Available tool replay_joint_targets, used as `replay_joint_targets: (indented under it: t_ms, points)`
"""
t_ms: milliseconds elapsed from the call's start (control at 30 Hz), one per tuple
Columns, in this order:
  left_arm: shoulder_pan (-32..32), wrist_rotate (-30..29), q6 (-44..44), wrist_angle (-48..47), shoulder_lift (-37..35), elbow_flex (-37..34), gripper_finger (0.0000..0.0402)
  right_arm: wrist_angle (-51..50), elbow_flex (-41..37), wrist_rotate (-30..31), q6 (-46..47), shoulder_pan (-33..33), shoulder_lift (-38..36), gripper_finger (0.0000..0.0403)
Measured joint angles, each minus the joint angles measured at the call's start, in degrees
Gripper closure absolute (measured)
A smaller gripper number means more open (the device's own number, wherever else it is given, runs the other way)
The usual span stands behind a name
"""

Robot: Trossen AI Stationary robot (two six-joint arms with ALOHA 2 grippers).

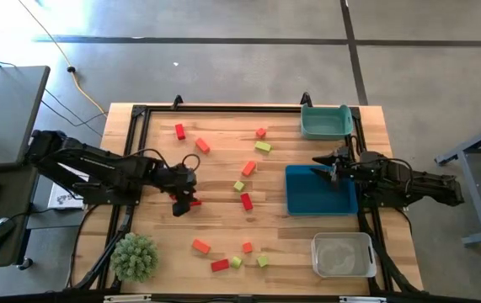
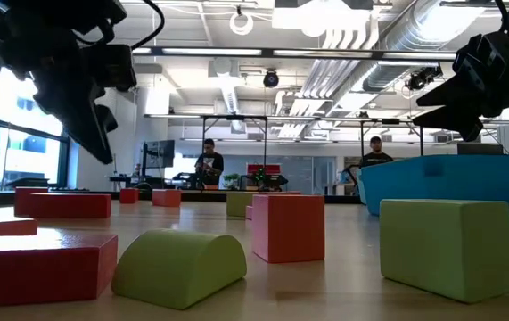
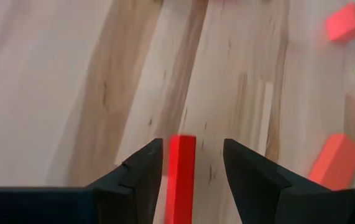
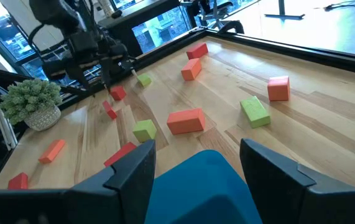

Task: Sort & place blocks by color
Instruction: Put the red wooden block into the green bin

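Small red, orange and yellow-green blocks lie scattered on the wooden table, among them a red one [image 1: 246,200], an orange one [image 1: 248,167] and a green one [image 1: 263,146]. My left gripper [image 1: 185,202] [image 3: 193,168] is open at mid-table, its fingers above a red bar [image 3: 181,171] [image 1: 195,202]. My right gripper [image 1: 331,160] [image 4: 202,168] is open over the blue bin [image 1: 320,192] [image 4: 202,193] and holds nothing. My left gripper hovers above the red bar, which lies on the table. Both fingers stand clear of the bar.
A teal bin [image 1: 324,122] stands at the far right, and a clear bin [image 1: 342,254] at the near right. A spiky green plant ball [image 1: 135,257] sits at the near left. A dark frame [image 1: 223,108] runs round the table. People stand in the room beyond [image 2: 208,160].
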Motion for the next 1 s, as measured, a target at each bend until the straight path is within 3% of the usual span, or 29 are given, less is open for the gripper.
replay_joint_targets:
  t_ms: [400,1000]
  points:
    - [-5.07,-6.51,-2.49,-0.66,6.32,0.0,0.0243,0.0,0.01,0.0,0.0,-0.02,-0.01,0.0181]
    - [-7.93,-5.81,-2.76,-3.35,12.45,0.0,0.0243,0.0,0.0,-0.01,0.0,-0.02,0.01,0.0181]
